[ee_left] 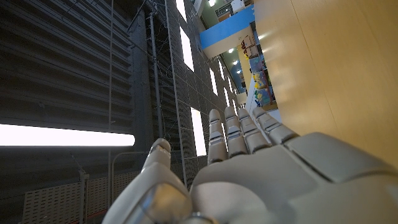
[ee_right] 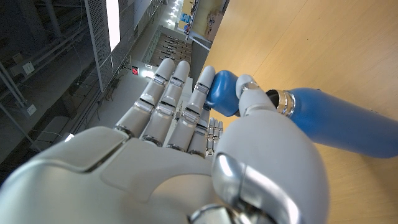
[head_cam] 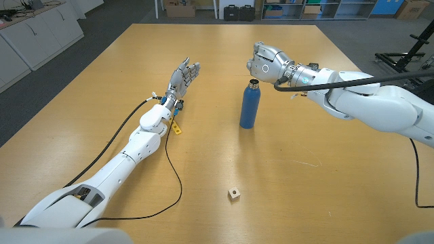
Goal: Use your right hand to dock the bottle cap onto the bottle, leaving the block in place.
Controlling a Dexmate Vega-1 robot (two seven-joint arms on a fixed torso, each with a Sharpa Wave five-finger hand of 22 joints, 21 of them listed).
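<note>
A blue bottle point(head_cam: 249, 106) stands upright in the middle of the table, its silver-ringed mouth uncapped. My right hand point(head_cam: 265, 62) hovers just above and behind that mouth. In the right wrist view my right hand point(ee_right: 186, 143) pinches the blue bottle cap point(ee_right: 222, 92) between thumb and fingers, close beside the neck of the bottle point(ee_right: 336, 121). A small wooden block point(head_cam: 234, 194) lies on the table nearer the front edge. My left hand point(head_cam: 182, 78) is held above the table to the bottle's left, fingers straight and apart, holding nothing; the left wrist view shows my left hand point(ee_left: 249, 168) the same way.
A small yellow piece point(head_cam: 175, 128) lies by my left wrist, and a black cable point(head_cam: 169, 177) loops across the table beside the left arm. Cabinets, boxes and cases stand beyond the table's far edge. Bare wood lies between bottle and block.
</note>
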